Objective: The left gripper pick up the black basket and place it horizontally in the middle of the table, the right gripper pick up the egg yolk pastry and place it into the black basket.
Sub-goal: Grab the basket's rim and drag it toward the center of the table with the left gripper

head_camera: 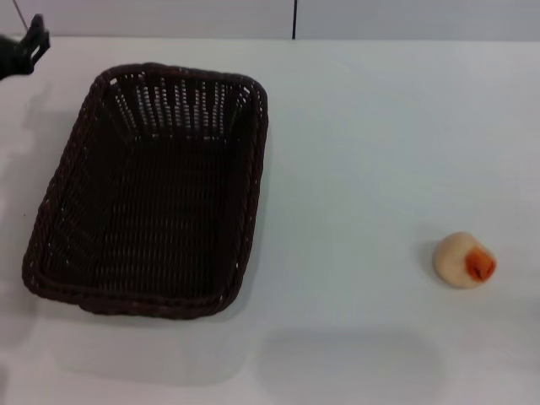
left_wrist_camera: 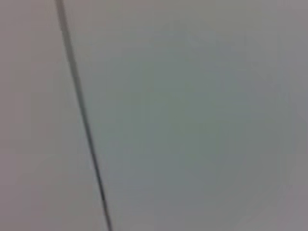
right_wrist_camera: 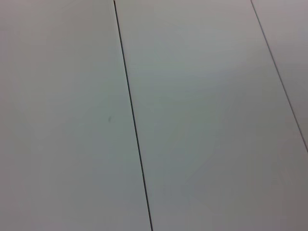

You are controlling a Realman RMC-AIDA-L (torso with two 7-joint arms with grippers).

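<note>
The black basket [head_camera: 152, 194] stands empty on the white table [head_camera: 354, 152], left of the middle, with its long side running away from me. The egg yolk pastry [head_camera: 465, 260] lies on the table at the right, its orange-red patch facing right and toward me. My left gripper [head_camera: 24, 51] shows only as a black part at the far left edge, behind and to the left of the basket and apart from it. My right gripper is out of view. Both wrist views show only plain pale panels with dark seams.
A pale wall with a dark vertical seam [head_camera: 294, 18] runs behind the table's far edge. A wide stretch of bare tabletop lies between the basket and the pastry.
</note>
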